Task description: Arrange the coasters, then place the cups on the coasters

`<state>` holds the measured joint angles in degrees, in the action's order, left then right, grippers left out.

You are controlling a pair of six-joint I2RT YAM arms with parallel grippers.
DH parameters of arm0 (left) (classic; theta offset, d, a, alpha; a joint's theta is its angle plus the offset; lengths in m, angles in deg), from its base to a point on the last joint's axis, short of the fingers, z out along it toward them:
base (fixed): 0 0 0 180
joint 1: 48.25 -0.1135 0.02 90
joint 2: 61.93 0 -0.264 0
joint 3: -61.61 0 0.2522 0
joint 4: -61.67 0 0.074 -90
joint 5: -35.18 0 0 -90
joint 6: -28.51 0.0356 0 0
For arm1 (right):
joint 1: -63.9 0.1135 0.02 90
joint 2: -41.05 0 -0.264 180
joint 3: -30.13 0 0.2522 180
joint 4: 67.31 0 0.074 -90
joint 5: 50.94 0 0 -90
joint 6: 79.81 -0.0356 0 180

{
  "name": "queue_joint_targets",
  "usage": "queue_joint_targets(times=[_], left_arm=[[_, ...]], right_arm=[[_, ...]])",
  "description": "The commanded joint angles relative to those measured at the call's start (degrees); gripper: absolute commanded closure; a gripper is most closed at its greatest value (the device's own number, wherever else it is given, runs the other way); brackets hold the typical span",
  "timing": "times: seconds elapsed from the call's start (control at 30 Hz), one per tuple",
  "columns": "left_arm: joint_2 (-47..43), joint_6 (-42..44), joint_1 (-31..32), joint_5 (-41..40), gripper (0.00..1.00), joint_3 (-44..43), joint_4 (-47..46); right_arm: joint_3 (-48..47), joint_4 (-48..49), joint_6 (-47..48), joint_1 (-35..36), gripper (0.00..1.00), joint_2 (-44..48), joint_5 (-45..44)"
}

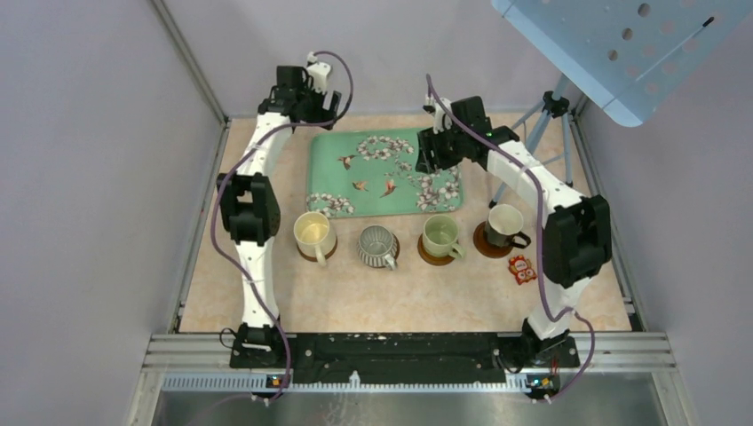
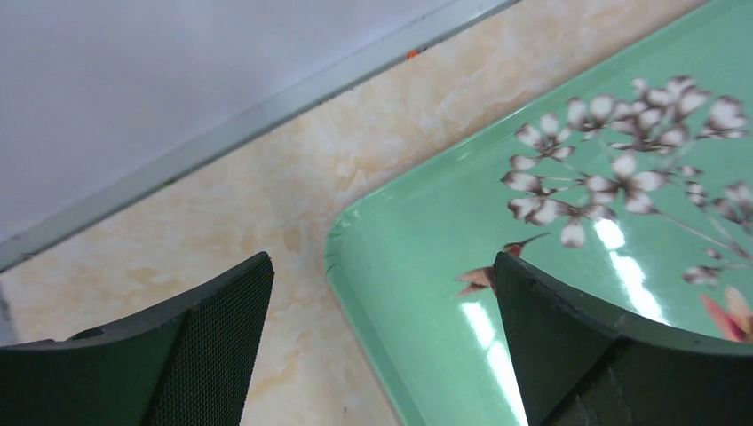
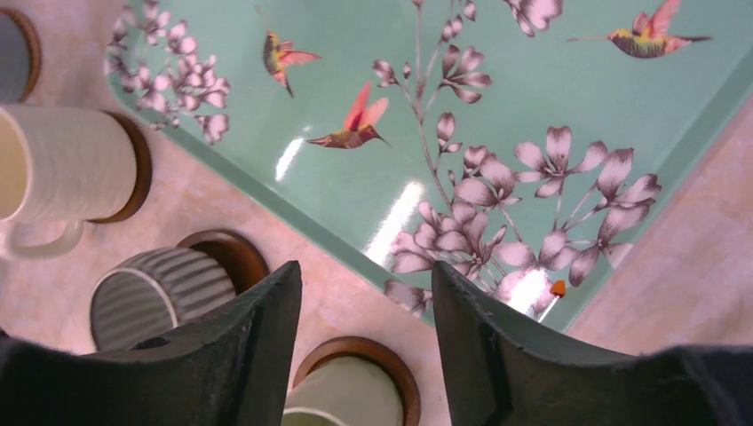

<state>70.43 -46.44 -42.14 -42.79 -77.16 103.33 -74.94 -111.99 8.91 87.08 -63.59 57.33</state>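
Note:
Four cups stand in a row in front of the tray, each on a brown coaster: cream-yellow (image 1: 313, 233), ribbed grey (image 1: 376, 245), pale green (image 1: 440, 235), and black with white inside (image 1: 504, 223). The right wrist view shows the cream cup (image 3: 67, 164), the ribbed cup (image 3: 151, 297) and the pale green cup (image 3: 346, 399) on its coaster (image 3: 404, 364). A further coaster rim (image 3: 28, 40) sits at the top left edge. My left gripper (image 1: 318, 96) (image 2: 382, 275) is open over the tray's far left corner. My right gripper (image 1: 432, 153) (image 3: 366, 284) is open and empty above the right part of the tray.
The green floral tray (image 1: 330, 169) (image 2: 426, 231) (image 3: 497, 53) lies at the back centre. A small red owl trinket (image 1: 522, 269) lies near the right arm. A tripod (image 1: 546, 120) stands at the back right. A metal wall rail (image 2: 266, 111) runs behind the tray.

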Motion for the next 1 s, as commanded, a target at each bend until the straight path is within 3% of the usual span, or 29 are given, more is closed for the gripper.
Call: queue_joint_targets(times=[0.0,0.27,0.57,0.7,0.97], left_arm=[[-13.13,2.96,0.04,3.86,0.01,4.02,4.8],[-35.36,5.87,0.04,12.5,0.01,27.83,8.4],[-59.19,0.75,0.13,15.09,0.01,55.95,2.9],[-63.74,-0.73,0.13,16.13,0.01,59.44,3.43],[-64.1,-4.02,0.13,13.58,0.01,59.42,4.31]], right_arm=[[0.58,-1.65,3.66,3.55,0.42,6.81,0.98],[13.37,2.12,7.36,6.62,0.21,22.28,-4.79],[30.5,5.5,10.54,6.53,0.17,40.02,-10.58],[34.95,6.29,11.14,6.29,0.17,44.51,-12.45],[36.68,6.32,11.08,5.32,0.16,46.72,-11.84]])
